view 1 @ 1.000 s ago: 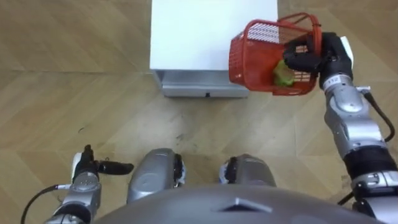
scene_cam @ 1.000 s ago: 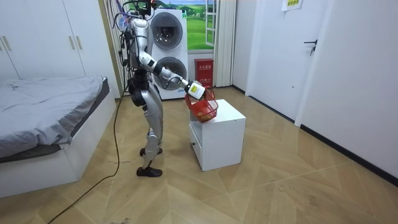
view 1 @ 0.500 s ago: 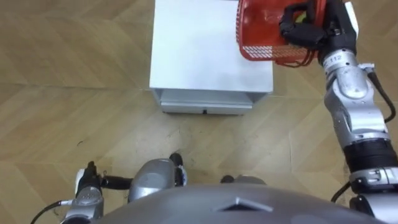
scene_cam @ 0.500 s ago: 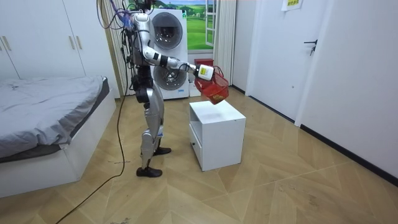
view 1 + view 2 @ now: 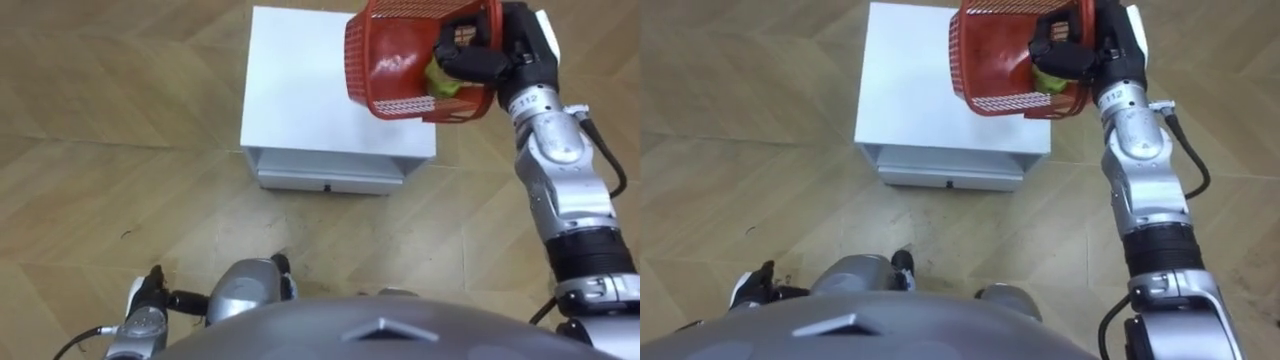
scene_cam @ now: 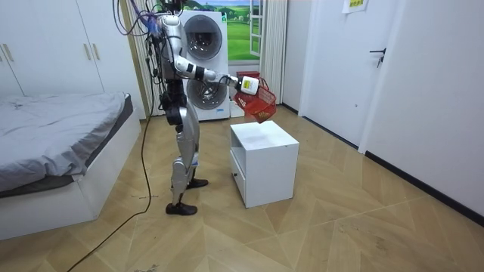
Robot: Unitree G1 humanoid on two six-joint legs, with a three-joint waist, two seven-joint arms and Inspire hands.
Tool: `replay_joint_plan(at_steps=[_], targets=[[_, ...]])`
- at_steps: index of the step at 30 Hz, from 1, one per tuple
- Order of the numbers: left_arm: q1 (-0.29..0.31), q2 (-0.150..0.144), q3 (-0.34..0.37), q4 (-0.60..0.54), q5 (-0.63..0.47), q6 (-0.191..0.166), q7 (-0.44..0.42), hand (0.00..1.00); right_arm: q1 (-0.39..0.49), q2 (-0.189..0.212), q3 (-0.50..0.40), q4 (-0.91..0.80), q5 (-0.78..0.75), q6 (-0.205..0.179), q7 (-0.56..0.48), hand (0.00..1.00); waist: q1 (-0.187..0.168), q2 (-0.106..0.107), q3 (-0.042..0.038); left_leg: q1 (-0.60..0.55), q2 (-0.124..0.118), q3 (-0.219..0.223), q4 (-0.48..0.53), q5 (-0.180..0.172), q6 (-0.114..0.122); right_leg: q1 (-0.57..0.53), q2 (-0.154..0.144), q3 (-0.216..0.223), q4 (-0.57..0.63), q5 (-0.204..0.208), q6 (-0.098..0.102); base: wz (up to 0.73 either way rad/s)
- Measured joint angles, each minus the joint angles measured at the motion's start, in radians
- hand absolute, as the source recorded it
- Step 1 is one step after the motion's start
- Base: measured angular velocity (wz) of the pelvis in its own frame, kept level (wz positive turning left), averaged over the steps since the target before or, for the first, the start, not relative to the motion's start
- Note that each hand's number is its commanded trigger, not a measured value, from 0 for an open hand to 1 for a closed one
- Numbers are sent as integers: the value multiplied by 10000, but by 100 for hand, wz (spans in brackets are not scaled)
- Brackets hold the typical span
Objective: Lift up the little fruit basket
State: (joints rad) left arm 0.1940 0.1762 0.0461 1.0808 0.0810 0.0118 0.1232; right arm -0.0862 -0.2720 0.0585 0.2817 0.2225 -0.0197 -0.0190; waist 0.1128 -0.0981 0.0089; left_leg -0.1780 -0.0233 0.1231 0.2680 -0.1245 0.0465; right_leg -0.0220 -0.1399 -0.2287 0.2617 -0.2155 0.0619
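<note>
The red mesh fruit basket [image 5: 395, 60] hangs tilted in the air above the right half of the white cabinet [image 5: 310, 100]. My right hand [image 5: 482, 55] is shut on its rim and handle at the basket's right side. A green fruit [image 5: 441, 82] lies inside, against the wall near the hand. In the room view the basket [image 6: 257, 103] is held out in front of me by the right hand [image 6: 246, 85], clear above the cabinet [image 6: 265, 162]. My left hand [image 5: 150, 303] hangs low at the lower left, fingers relaxed, holding nothing.
I stand upright on the wooden floor [image 6: 325, 227], facing the cabinet with its drawer front [image 5: 325, 178] toward me. A bed [image 6: 53, 143] lies at the room view's left. Stacked washing machines [image 6: 206, 64] stand behind me and a door [image 6: 340, 68] at the right.
My right hand has lifted the basket off the cabinet's front right corner and holds it higher over the top. I have straightened up from a forward bend.
</note>
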Motion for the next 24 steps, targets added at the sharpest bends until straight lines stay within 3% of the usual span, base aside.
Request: replay_joint_plan(at_steps=[3,6,7,8,9,11,12,13,15,18,19,20,22,24], targets=[[-62,-122,93,-1,-3,118,1,0,-1,32,-11,-1,-157,64,-28,100,5,10,-5,-7,-110,62,-1,-116,133,-201,-197,-31,520,-96,150,0],[-1,-115,87,3,3,119,-83,0,38,136,-4,145,-314,255,17,100,-13,16,17,194,-271,38,33,-303,362,-679,-644,-242,2200,-168,260,8],[-11,-76,87,-1,4,118,-97,0,52,162,-2,207,-360,357,13,100,-47,-16,48,373,-398,-3,112,-373,452,-1023,-976,-202,3336,-132,213,16],[-9,-54,88,-2,3,116,-94,0,69,162,-3,206,-359,407,12,100,-29,-33,85,491,-516,-22,246,-481,540,-1352,-1267,-166,4303,51,179,13],[-2,-51,88,-2,4,114,-94,0,68,160,-3,203,-360,424,16,100,-17,-1,89,520,-542,-50,345,-571,590,-1486,-1383,-185,4679,207,138,4],[18,19,81,-34,31,104,-98,0,67,160,-36,203,-343,424,92,100,-67,231,107,546,-560,-276,700,-791,840,-1993,-1489,-44,5570,911,-15,10],[-26,68,73,-42,21,103,-96,0,65,160,-33,204,-345,424,106,100,-46,252,117,543,-568,-288,701,-812,882,-2134,-1458,88,5622,913,-8,6],[-34,186,67,-83,2,103,-95,0,58,168,-18,203,-365,423,153,100,16,274,108,478,-542,-308,713,-845,942,-2407,-1217,313,5514,706,42,10],[-38,246,77,-317,6,104,-97,0,47,156,-37,237,-468,421,250,100,-11,353,142,386,-529,-443,750,-829,1021,-2658,-901,359,4888,348,75,27],[-38,231,-202,-569,-17,105,-95,0,-203,155,-2,1022,-766,424,224,100,81,425,111,324,-589,-594,729,-865,1113,-2700,-364,288,2753,333,26,23],[-31,221,-348,-637,-60,78,-87,0,-201,158,11,1167,-766,433,217,100,177,485,90,335,-640,-715,662,-863,1118,-2596,-203,303,1809,471,-5,23],[-4,213,-387,-636,-54,75,-74,0,-206,158,10,1253,-749,433,212,100,238,536,76,386,-680,-765,591,-860,1123,-2474,-64,327,1164,874,-50,19],[170,249,-384,-609,3,72,-18,0,-235,143,-3,1394,-733,432,211,100,292,563,44,539,-785,-833,414,-864,1118,-2105,61,292,568,1552,-66,11],[391,234,-387,-598,12,102,-11,0,-369,114,-15,1446,-650,431,210,100,313,732,45,676,-723,-867,218,-860,1112,-1825,148,271,102,1641,-69,4]])
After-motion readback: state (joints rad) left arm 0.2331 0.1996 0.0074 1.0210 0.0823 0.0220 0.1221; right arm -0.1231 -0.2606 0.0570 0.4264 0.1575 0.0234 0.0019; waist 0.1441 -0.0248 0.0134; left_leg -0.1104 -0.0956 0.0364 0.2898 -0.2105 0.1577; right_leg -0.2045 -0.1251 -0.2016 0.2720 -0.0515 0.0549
